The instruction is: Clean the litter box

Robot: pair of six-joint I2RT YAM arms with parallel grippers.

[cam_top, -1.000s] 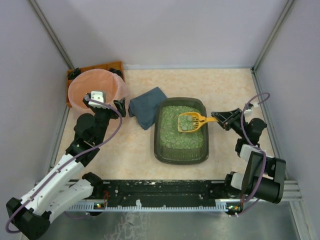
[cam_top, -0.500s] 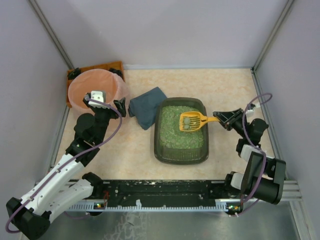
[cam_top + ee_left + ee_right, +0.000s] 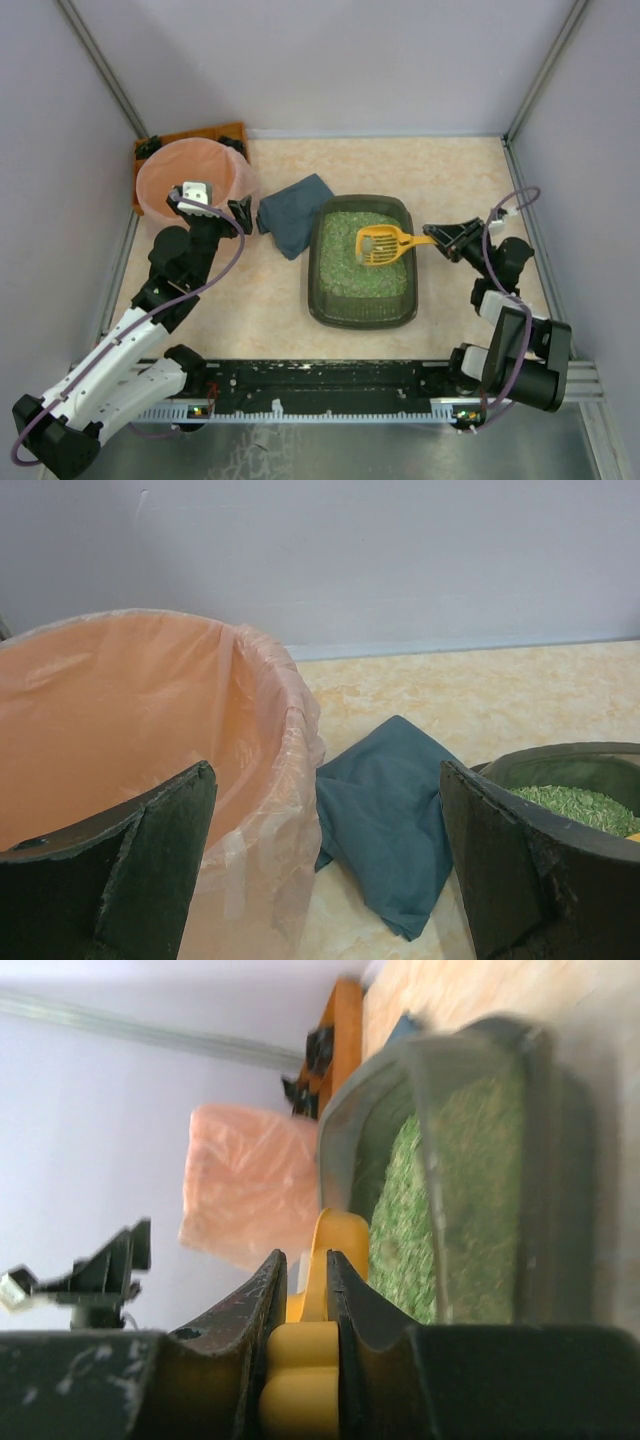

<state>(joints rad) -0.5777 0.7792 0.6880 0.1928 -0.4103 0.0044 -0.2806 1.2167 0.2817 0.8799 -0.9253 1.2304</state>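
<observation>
Overhead and wrist views of a two-arm rig at work over a litter box. The litter box (image 3: 362, 320) (dark grey-green, round-cornered) sits on the table (image 3: 450, 175) a little right of centre, ahead of the arm bases. Its long side runs away from them, and green granules (image 3: 345, 282) cover its floor.

The right gripper (image 3: 441, 238) reaches in from the right, level with the box's far half. It is closed on the handle of a yellow scoop (image 3: 380, 244). In the right wrist view both fingers (image 3: 258, 1305) press the handle from either side. The scoop's head lies over the granules in the far right part of the box and carries pale grey lumps (image 3: 368, 243). Whether the head touches the granules cannot be told.

The left gripper (image 3: 213, 210) stands at the near rim of a pink bucket (image 3: 150, 178) in the table's far left corner. Its jaws are spread wide and hold nothing. In the left wrist view the bucket's lined wall (image 3: 290, 720) rises between the two fingers (image 3: 150, 865). Contact between fingers and bucket cannot be made out.

A dark blue cloth (image 3: 293, 215) lies crumpled on the table between bucket and box, its right edge just beside the box's far left corner. An orange tray (image 3: 215, 133) lies behind the bucket, against the far wall.
</observation>
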